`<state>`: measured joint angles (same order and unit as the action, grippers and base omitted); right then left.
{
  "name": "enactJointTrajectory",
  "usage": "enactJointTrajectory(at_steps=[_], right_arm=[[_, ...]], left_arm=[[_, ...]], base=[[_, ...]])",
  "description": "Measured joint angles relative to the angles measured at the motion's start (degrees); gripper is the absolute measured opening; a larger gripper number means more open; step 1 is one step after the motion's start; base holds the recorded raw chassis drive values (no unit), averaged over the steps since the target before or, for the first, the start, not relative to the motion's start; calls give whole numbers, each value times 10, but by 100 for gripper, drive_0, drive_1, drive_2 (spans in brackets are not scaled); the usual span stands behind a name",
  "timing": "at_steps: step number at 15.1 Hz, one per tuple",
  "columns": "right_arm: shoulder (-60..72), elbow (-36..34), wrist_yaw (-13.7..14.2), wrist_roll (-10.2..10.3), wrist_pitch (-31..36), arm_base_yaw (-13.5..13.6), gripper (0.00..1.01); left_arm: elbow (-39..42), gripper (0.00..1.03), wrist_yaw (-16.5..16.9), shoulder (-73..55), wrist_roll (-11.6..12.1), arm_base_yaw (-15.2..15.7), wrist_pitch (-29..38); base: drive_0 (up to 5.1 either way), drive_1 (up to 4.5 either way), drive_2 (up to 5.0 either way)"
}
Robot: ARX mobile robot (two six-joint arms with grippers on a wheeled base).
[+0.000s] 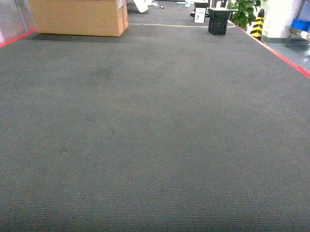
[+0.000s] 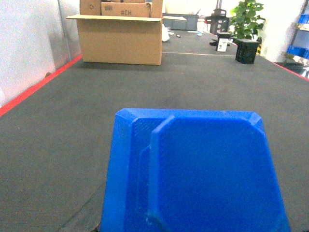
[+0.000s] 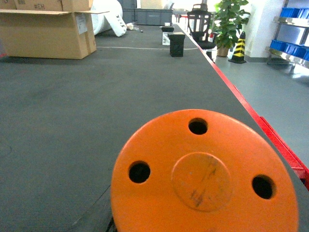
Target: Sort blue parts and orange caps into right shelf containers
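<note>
While carpet (image 1: 154, 146) spreads ahead, blue part (image 2: 193, 174) and orange cap (image 3: 203, 179) fill wrist views.

Cut off at 6 o'clock of the left wrist view: blue part (image 2: 195, 171), its holder hidden. Likewise orange cap (image 3: 205, 176) in the right wrist view, lower rim lost. Cropped at 12 o'clock in the head view: cardboard box (image 1: 77, 11). At 2 o'clock, blue crates (image 1: 306, 24), blurred, partly out of frame.
</note>
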<state>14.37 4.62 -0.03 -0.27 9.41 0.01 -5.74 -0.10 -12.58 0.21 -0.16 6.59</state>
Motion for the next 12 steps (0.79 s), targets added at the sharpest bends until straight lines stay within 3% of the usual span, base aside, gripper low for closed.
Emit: enactJointTrajectory(at_steps=[2,4,8,12], right_arm=[[-16,-11,0,0,-7,0,46],[-31,-17,0,0,-14,0,46],[-120,-28,0,0,-102,0,46],[-141,-38,0,0,-98,0,46]], left_arm=[[10,43,1,13,0,1,-5],[25,43,1,94,0,0,-78],[28,43,1,97,0,1,-71],[51,43,0,119,0,0,-74]], base=[[0,0,0],[0,0,0],[0,0,0],[0,0,0]])
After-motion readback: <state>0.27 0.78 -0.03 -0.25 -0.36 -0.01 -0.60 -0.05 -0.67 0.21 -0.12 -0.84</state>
